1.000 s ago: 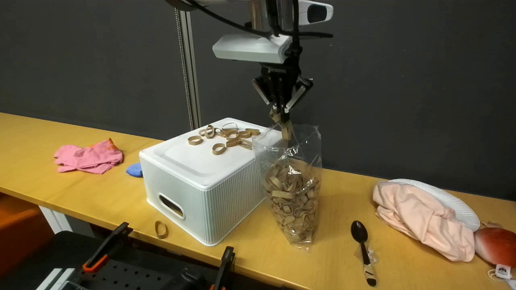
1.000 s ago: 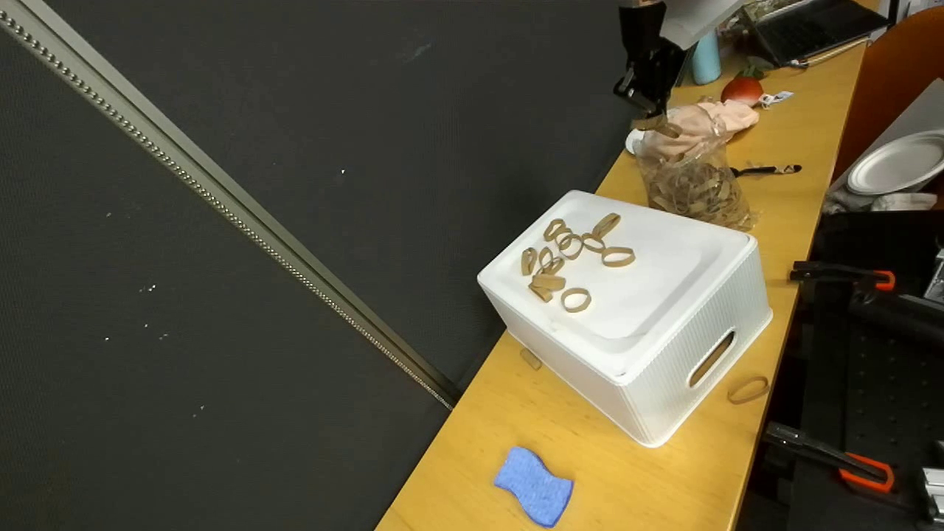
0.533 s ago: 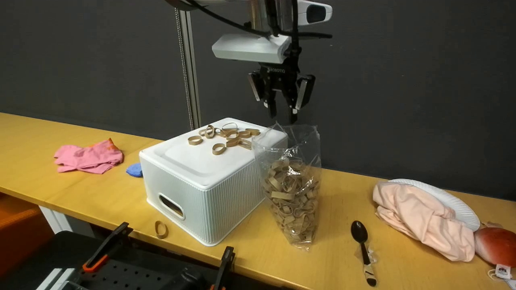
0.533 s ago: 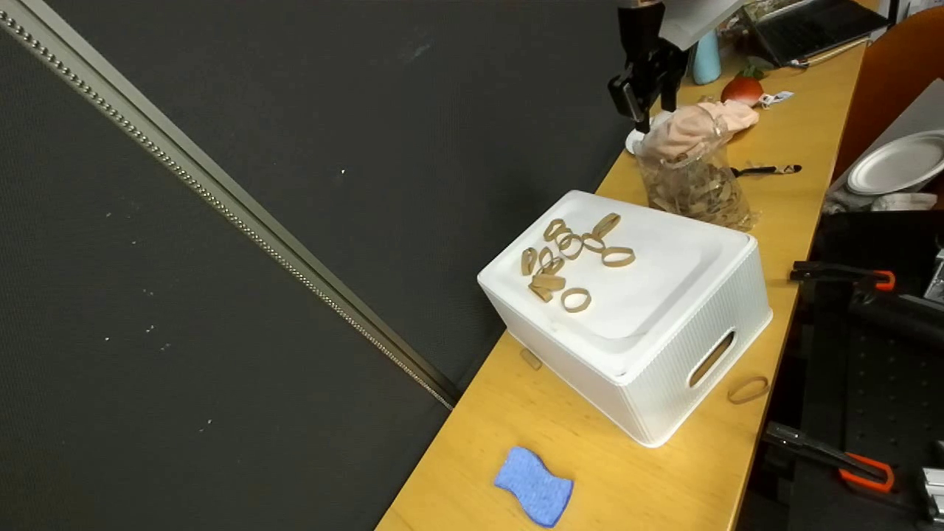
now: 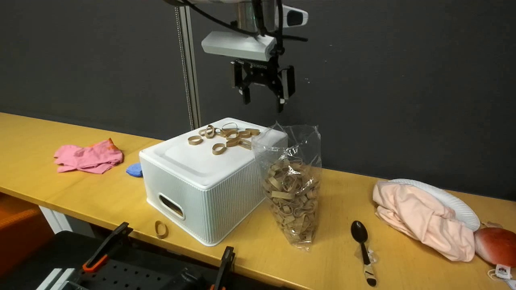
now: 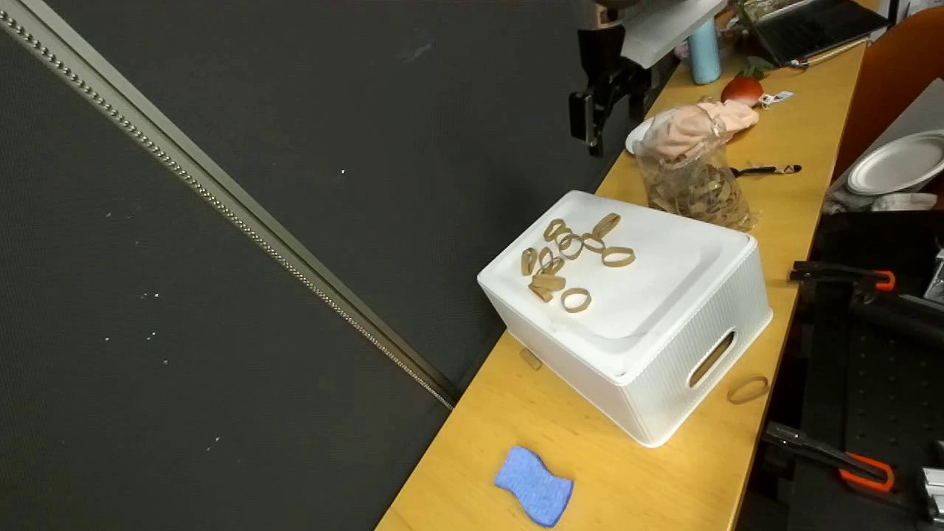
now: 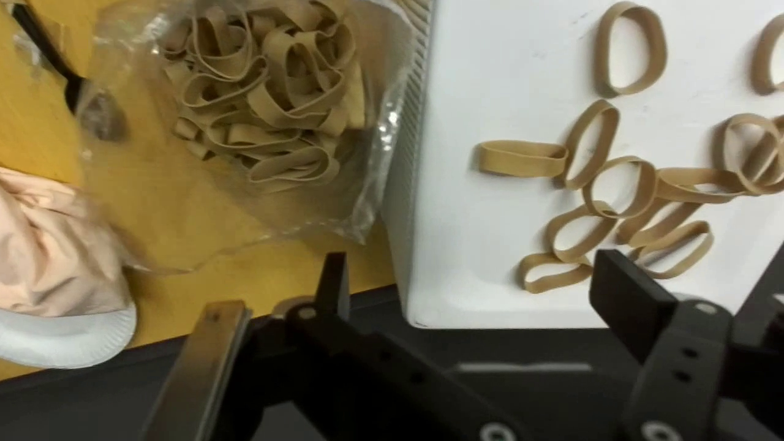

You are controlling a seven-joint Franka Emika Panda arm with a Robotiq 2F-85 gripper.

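Observation:
My gripper (image 5: 263, 104) hangs in the air above the back of a white ribbed box (image 5: 238, 205), its jaws wide apart with nothing between them. Several tan rubber bands (image 7: 579, 226) lie loosely on the box's flat top; in the wrist view the right fingertip (image 7: 631, 300) overlaps some of them from above. Beside the box stands a clear plastic bag (image 5: 306, 141), its mouth upward, partly filled with tan bands (image 5: 290, 201). In the wrist view the bag is at the upper left, apart from the gripper.
Single bands lie on the table by the box, one near the front edge (image 5: 161, 229). A black spoon (image 5: 365, 249), peach cloth (image 5: 423, 219) on a white plate (image 5: 455, 203), a pink cloth (image 5: 88, 157) and a blue sponge (image 6: 535, 487) are around. A dark wall (image 5: 403, 80) stands behind.
A second ago the gripper was shut on tan bands over the bag's mouth. It has opened, the bands are gone from it, and it has shifted sideways from the bag towards the box, slightly higher.

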